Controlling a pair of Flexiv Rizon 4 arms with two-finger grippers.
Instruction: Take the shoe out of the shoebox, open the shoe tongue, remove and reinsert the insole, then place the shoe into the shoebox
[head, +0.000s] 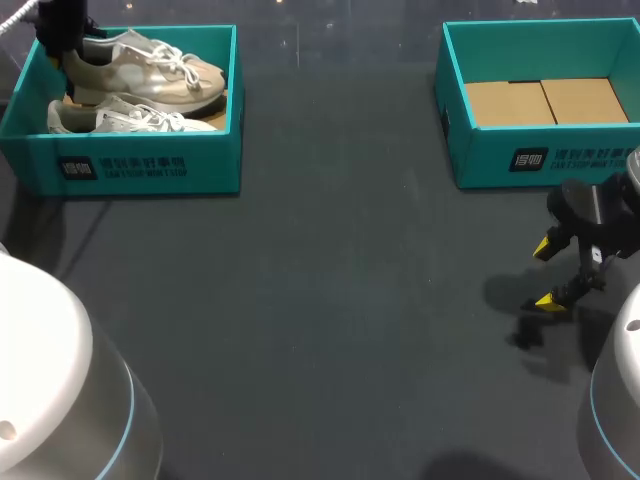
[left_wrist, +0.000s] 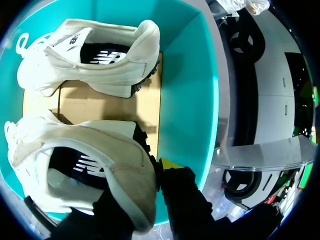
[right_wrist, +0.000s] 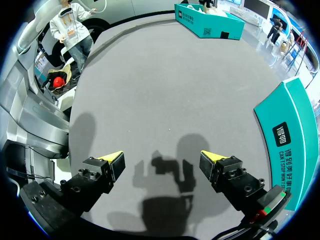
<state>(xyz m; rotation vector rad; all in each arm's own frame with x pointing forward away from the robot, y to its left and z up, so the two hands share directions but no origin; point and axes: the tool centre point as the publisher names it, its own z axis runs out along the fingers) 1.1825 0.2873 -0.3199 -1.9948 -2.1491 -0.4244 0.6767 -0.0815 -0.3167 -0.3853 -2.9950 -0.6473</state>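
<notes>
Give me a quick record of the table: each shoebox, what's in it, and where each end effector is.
left shoebox: teal, holds two pale sneakers, the rear sneaker and the front sneaker
right shoebox: teal, only a cardboard base inside
left end effector: inside the left shoebox, at the rear sneaker's heel; holding it
right end effector: open, empty, above the table in front of the right shoebox
task stage: rear sneaker being put back into the left shoebox
</notes>
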